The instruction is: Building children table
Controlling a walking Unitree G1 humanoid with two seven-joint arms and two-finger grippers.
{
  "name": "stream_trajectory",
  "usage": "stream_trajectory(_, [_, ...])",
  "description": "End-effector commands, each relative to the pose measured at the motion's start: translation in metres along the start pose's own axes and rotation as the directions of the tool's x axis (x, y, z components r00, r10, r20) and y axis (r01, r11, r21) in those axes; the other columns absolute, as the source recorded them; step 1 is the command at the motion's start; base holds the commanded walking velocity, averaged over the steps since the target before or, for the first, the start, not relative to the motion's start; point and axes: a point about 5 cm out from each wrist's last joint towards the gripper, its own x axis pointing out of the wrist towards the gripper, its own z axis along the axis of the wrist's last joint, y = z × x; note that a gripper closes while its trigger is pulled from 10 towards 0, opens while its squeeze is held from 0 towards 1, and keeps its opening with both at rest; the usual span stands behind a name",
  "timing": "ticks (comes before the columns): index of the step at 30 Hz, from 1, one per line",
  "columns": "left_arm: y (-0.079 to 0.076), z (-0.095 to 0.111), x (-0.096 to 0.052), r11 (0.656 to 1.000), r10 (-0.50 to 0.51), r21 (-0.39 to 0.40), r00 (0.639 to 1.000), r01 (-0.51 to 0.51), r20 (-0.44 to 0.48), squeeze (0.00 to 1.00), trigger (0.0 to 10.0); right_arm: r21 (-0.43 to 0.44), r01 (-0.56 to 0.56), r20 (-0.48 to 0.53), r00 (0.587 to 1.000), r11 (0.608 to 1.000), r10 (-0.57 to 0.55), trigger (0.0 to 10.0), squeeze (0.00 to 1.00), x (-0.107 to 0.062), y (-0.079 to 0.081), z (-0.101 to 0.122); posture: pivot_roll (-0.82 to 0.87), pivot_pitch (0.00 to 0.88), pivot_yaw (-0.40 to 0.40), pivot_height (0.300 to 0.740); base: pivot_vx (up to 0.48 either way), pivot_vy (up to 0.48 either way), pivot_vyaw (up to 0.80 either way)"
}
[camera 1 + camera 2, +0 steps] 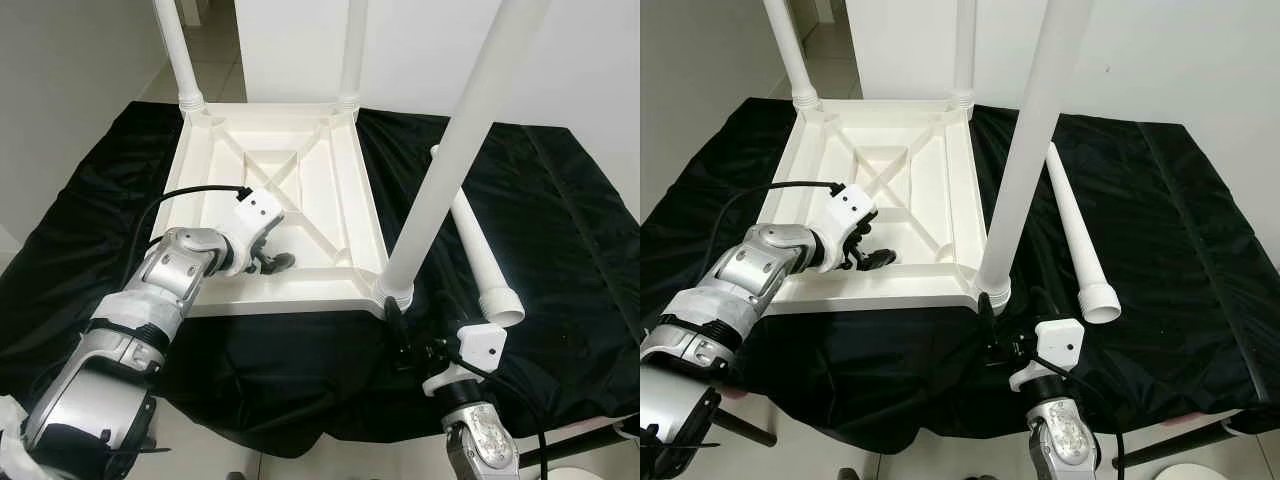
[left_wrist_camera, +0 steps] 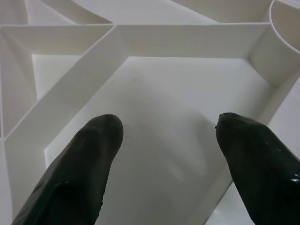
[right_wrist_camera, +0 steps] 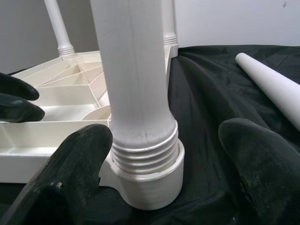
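Tabletop (image 1: 300,170), white and ribbed, lies upside down on the black-draped surface (image 1: 560,230), three legs screwed upright. Right gripper (image 3: 164,154) sits at the near-right corner, fingers (image 3: 77,161) spread around the near leg (image 1: 450,170) without touching. Left gripper (image 2: 166,140) hovers spread inside the frame. Loose leg (image 1: 480,255) lies at three o'clock.

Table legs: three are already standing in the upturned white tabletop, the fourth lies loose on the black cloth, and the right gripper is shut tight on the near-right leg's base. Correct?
Not quite. The right gripper is open: in the right wrist view its fingers stand apart either side of the near-right leg, not clamped. Three legs do stand in the tabletop, and the fourth leg lies on the black cloth.
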Motion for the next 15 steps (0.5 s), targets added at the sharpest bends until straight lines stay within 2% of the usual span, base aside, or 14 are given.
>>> stream_trajectory(1, [0.000, -0.010, 0.003, 0.999, 0.021, -0.041, 0.999, -0.022, -0.037, 0.44, 10.0, -0.002, 0.002, -0.015, 1.000, 1.000, -0.002, 10.0, 0.00, -0.001, 0.001, -0.004, -0.06, 0.088, 0.036, 0.740, 0.000, 0.000, 0.00])
stream_trajectory(2, [0.005, 0.000, 0.001, 0.996, 0.014, -0.084, 0.999, -0.011, 0.034, 0.00, 10.0, -0.005, 0.006, -0.017, 1.000, 1.000, -0.006, 10.0, 0.00, -0.001, 0.000, -0.004, -0.06, 0.087, 0.037, 0.740, 0.000, 0.000, 0.00])
stream_trajectory(4, [0.007, 0.003, 0.000, 0.994, 0.006, -0.112, 0.998, 0.001, 0.065, 0.00, 10.0, -0.005, 0.007, -0.017, 1.000, 1.000, -0.007, 10.0, 0.00, -0.001, 0.000, -0.004, -0.06, 0.087, 0.037, 0.740, 0.000, 0.000, 0.00])
stream_trajectory(5, [0.008, 0.009, -0.004, 0.988, -0.040, -0.143, 0.990, 0.059, 0.133, 0.00, 10.0, -0.006, 0.009, -0.018, 1.000, 1.000, -0.009, 10.0, 0.00, -0.001, 0.000, -0.005, -0.06, 0.087, 0.038, 0.740, 0.000, 0.000, 0.00])
stream_trajectory(7, [0.008, 0.009, -0.004, 0.988, -0.040, -0.143, 0.990, 0.059, 0.133, 0.00, 10.0, -0.006, 0.009, -0.018, 1.000, 1.000, -0.009, 10.0, 0.00, -0.001, 0.000, -0.005, -0.06, 0.087, 0.038, 0.740, 0.000, 0.000, 0.00])
stream_trajectory(8, [0.008, 0.013, -0.006, 0.982, -0.071, -0.158, 0.981, 0.100, 0.179, 0.00, 10.0, -0.006, 0.011, -0.019, 1.000, 1.000, -0.011, 10.0, 0.00, -0.001, 0.000, -0.005, -0.06, 0.087, 0.037, 0.740, 0.000, 0.000, 0.00])
stream_trajectory(9, [0.008, 0.013, -0.006, 0.982, -0.071, -0.158, 0.981, 0.100, 0.179, 0.00, 10.0, -0.006, 0.011, -0.019, 1.000, 1.000, -0.011, 10.0, 0.00, -0.001, 0.000, -0.005, -0.06, 0.087, 0.037, 0.740, 0.000, 0.000, 0.00])
stream_trajectory(11, [0.001, 0.011, -0.011, 0.977, -0.137, -0.129, 0.967, 0.167, 0.217, 0.00, 10.0, -0.013, 0.033, -0.016, 0.999, 0.999, -0.033, 10.0, 0.00, -0.004, -0.002, -0.005, -0.06, 0.089, 0.033, 0.740, 0.000, 0.000, 0.00])
stream_trajectory(15, [-0.004, 0.006, -0.011, 0.976, -0.161, -0.111, 0.965, 0.186, 0.206, 0.00, 10.0, -0.013, 0.042, -0.013, 0.999, 0.999, -0.042, 10.0, 0.00, -0.006, -0.004, -0.005, -0.06, 0.089, 0.033, 0.740, 0.000, 0.000, 0.00])
